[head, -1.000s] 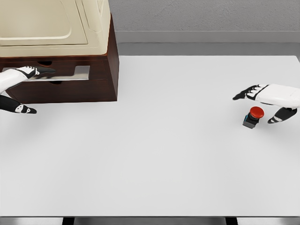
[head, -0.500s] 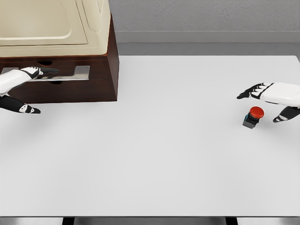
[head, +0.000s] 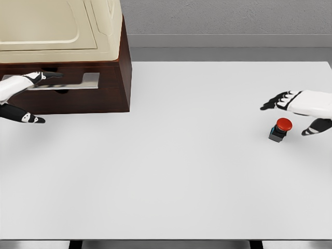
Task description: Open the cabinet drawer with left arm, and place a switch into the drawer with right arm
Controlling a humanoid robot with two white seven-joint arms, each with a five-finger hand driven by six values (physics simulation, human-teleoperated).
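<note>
My left hand (head: 23, 96) had its fingers spread, the upper ones still at the drawer handle (head: 78, 80), only slightly higher, thumb hanging apart; nothing was clamped, and the cabinet drawer (head: 67, 98) looked shut. My right hand (head: 301, 111) hovered with fingers apart, drawn slightly back from the switch (head: 280, 128), which sat untouched on the table (head: 171, 171). I judged neither grasp begun. The cream appliance (head: 57, 26) atop the cabinet overhung nothing in my path.
</note>
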